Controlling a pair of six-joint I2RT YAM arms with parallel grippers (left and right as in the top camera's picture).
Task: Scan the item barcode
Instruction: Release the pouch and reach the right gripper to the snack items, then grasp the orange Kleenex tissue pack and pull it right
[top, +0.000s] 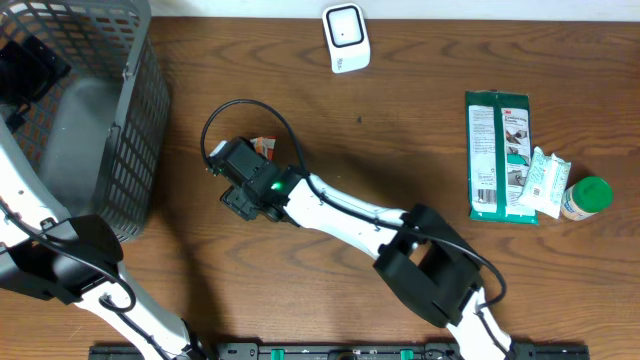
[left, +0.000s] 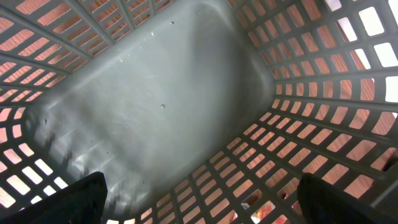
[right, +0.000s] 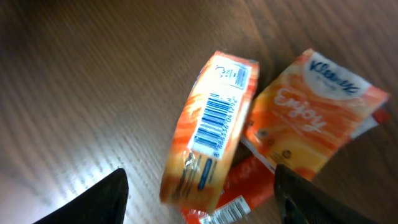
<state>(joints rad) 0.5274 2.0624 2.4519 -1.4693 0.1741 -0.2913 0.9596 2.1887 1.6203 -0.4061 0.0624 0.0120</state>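
Left wrist view: grey basket (left: 155, 106), left gripper (left: 211, 202) inside it, spread wide. Right gripper (right: 202, 193) parted either side of orange tissue pack (right: 211, 130), frame centre.

On my wooden counter (top: 420, 110) sit a grey basket (top: 140, 150), a white scanner (top: 345, 38), a green pack (top: 497, 150), a green-capped jar (top: 588, 197) and 2 orange tissue packs (right: 214, 124).

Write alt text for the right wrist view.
An orange tissue pack lies barcode-up on the wooden table, with an orange Kleenex pack beside it on the right. The right gripper is open above them, its dark fingertips at the bottom corners, holding nothing.
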